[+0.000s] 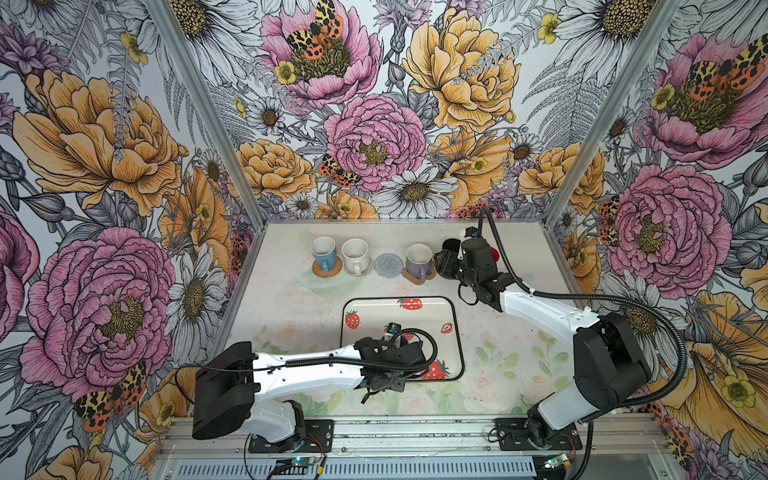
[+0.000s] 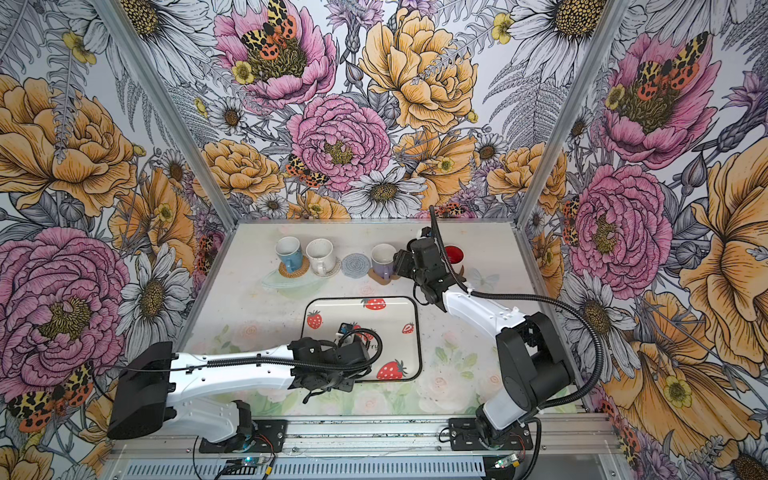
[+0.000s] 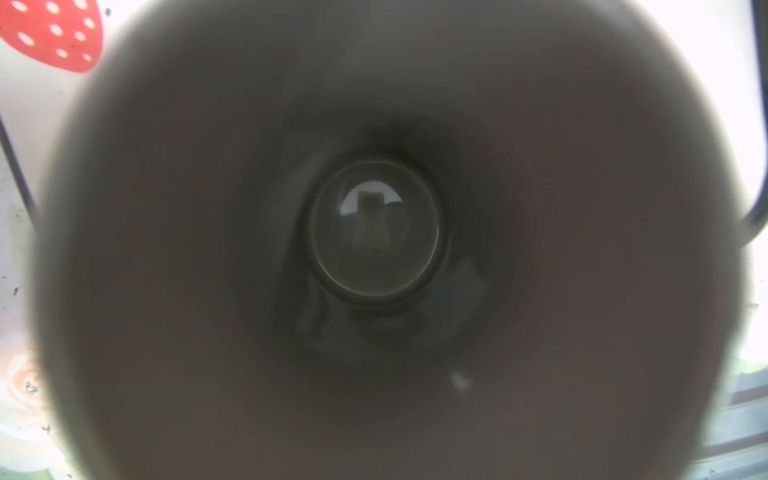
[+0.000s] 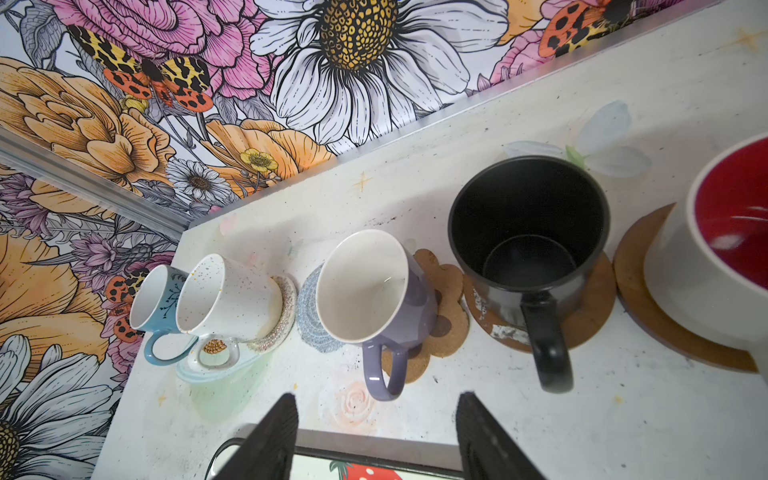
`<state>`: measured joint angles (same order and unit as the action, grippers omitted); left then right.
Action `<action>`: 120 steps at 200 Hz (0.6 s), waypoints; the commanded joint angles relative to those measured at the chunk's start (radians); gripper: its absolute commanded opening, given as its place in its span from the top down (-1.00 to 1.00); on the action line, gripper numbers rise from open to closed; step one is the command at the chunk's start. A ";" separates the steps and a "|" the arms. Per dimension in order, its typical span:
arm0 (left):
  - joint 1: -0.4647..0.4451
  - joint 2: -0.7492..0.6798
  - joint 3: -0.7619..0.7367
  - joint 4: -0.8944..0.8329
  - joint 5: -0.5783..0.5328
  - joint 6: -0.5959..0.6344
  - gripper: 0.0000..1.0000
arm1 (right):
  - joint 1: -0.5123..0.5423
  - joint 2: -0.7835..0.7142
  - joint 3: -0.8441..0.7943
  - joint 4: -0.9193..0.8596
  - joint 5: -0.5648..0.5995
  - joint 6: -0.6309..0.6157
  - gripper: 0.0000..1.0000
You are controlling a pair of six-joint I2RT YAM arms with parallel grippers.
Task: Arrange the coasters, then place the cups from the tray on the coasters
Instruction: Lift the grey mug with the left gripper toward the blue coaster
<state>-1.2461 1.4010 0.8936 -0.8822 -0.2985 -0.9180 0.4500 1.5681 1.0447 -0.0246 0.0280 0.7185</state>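
Note:
A grey cup [image 3: 374, 232] fills the left wrist view, seen straight down its inside, on the strawberry tray [image 1: 455, 320]. My left gripper [image 1: 392, 351] hangs over it and hides it in both top views; its fingers do not show. Along the back, the light blue cup [image 1: 323, 251], white cup [image 1: 355, 254], lavender cup [image 1: 419, 257], black cup [image 4: 528, 232] and red-inside cup [image 4: 715, 257] each stand on a coaster. The grey-blue coaster [image 1: 388, 264] is bare. My right gripper [image 4: 378, 399] is open and holds nothing, above the table in front of the lavender and black cups.
The back wall runs close behind the row of cups. The tray's black rim [image 4: 374, 453] shows at the bottom of the right wrist view. The right arm [image 1: 540, 307] reaches across the table's right side, and the left arm [image 1: 307, 365] lies along the front left.

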 commanded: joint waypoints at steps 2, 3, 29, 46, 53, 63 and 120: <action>0.004 -0.027 -0.011 0.006 -0.042 -0.009 0.38 | -0.008 0.020 0.038 0.009 -0.014 0.010 -0.26; 0.005 -0.027 -0.012 0.006 -0.042 -0.009 0.39 | -0.008 0.020 0.038 0.009 -0.014 0.010 -0.26; 0.005 -0.019 -0.007 0.007 -0.048 -0.005 0.47 | -0.008 0.022 0.040 0.009 -0.017 0.010 -0.26; 0.004 -0.008 -0.001 0.006 -0.050 0.001 0.51 | -0.008 0.024 0.040 0.009 -0.019 0.010 -0.26; 0.005 -0.003 0.002 0.007 -0.051 0.002 0.52 | -0.008 0.025 0.041 0.009 -0.020 0.010 -0.26; 0.004 0.002 0.006 0.007 -0.054 0.005 0.52 | -0.007 0.025 0.043 0.010 -0.023 0.010 -0.26; 0.008 0.018 0.017 0.006 -0.071 0.013 0.59 | -0.008 0.029 0.047 0.009 -0.028 0.010 -0.26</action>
<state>-1.2461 1.4078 0.8898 -0.8822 -0.3275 -0.9161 0.4500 1.5845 1.0531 -0.0246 0.0059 0.7185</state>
